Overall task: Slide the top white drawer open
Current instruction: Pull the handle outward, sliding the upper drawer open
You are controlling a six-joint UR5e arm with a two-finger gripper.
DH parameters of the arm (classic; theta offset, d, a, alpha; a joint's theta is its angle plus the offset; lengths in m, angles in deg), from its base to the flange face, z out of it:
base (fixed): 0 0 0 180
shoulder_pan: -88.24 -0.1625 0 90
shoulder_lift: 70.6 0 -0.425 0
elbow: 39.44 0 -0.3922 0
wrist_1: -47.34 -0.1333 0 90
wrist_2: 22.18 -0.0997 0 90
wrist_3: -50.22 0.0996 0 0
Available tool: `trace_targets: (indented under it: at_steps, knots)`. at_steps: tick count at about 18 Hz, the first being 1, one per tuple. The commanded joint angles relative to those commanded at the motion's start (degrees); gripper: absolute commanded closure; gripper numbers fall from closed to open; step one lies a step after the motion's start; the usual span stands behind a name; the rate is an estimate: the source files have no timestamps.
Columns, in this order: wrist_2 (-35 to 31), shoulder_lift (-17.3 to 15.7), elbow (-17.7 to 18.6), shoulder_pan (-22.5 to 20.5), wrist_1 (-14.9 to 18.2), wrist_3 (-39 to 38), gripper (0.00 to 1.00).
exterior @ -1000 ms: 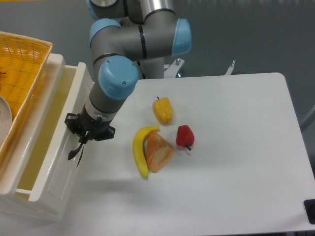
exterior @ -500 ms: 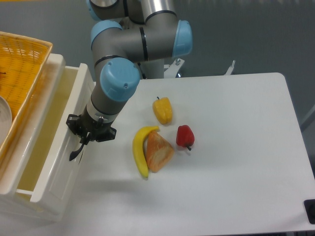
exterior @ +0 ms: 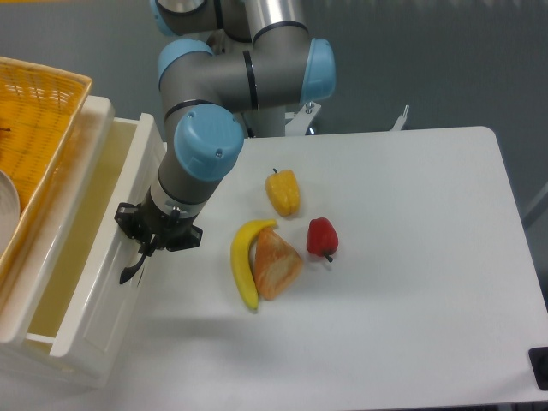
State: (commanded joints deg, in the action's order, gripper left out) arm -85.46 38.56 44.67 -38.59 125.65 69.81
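The top white drawer [exterior: 81, 282] is standing pulled out from the cabinet at the left edge of the table [exterior: 402, 282], its wide cream interior lying open to the camera and its panelled front facing toward the fruit. A curved black handle [exterior: 131, 268] is sticking out from that front, hanging down and to the left below the gripper.

The gripper [exterior: 147, 246] is pointing down at the drawer front, right at the upper end of the handle. Its dark fingers are sitting close together around the handle's top, and they are appearing to clasp it, though the finger pads themselves are too dark and small to make out clearly. The grey arm with its blue joint caps [exterior: 208, 147] is reaching in from the top of the view and bending down toward the drawer.

A yellow wicker basket [exterior: 34, 128] is resting on top of the cabinet, above and behind the open drawer.

Out on the table, well apart from the gripper, a banana [exterior: 242, 261] is lying curved against a wedge of bread [exterior: 276, 264], the two touching. A red pepper [exterior: 322, 237] is sitting just beside the bread, and a yellow pepper [exterior: 283, 192] is lying a little farther back.
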Motion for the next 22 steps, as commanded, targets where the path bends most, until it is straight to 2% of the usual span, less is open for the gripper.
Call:
trace_targets:
  at_steps: [22]
  knots:
    - [0.00,-0.26,0.44,-3.51,0.09,2.02,0.84]
